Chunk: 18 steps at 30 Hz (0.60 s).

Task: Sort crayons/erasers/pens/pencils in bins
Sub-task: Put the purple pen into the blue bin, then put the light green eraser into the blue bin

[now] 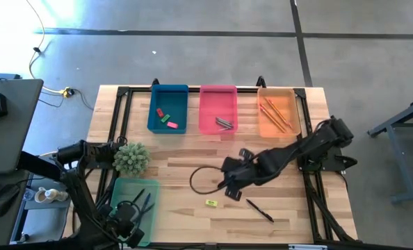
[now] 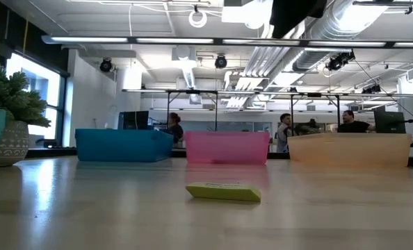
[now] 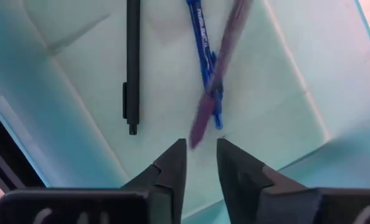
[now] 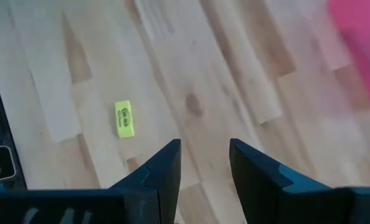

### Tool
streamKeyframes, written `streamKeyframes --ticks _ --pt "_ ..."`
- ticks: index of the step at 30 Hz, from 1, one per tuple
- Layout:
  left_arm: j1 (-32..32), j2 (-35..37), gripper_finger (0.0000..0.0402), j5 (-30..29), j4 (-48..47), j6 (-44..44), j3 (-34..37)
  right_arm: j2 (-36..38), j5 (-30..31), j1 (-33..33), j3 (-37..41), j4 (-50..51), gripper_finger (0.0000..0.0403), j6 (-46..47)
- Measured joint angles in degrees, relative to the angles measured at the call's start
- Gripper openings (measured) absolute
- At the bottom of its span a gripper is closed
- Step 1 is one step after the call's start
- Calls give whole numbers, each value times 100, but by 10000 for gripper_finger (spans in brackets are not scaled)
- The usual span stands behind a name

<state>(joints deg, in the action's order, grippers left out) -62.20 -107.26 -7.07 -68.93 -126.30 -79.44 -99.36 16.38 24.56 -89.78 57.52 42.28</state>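
My left gripper [image 3: 202,149] points down into the mint green bin [image 1: 130,201], open, with nothing between its fingers. Under it lie a black pen [image 3: 132,62] and a blue pen [image 3: 203,56]. A purple pen [image 3: 213,81] shows blurred, slanting across the blue one, with its near end just ahead of the fingertips. My right gripper [image 4: 203,152] hangs open over the bare table [image 1: 185,222], slanting down. A yellow eraser [image 4: 125,118] lies flat on the wood close by. Another black pen [image 1: 260,210] lies on the table to the right of the eraser.
Along the far edge stand a blue bin [image 1: 168,107] with erasers, a pink bin [image 1: 218,109] with grey crayons and an orange bin [image 1: 279,111] with pencils. A spiky green plant [image 1: 131,158] stands beyond the mint bin. A black cable loop [image 1: 203,180] hangs from my right gripper.
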Motion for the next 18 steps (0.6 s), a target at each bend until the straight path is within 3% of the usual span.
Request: streamKeyframes --ticks 10,18 --pt "117 170 155 189 -12 30 0 -543 -53 225 0 -334 128 717" --pt "119 660 168 -144 -324 52 -2 -712 -43 251 0 -733 132 874"
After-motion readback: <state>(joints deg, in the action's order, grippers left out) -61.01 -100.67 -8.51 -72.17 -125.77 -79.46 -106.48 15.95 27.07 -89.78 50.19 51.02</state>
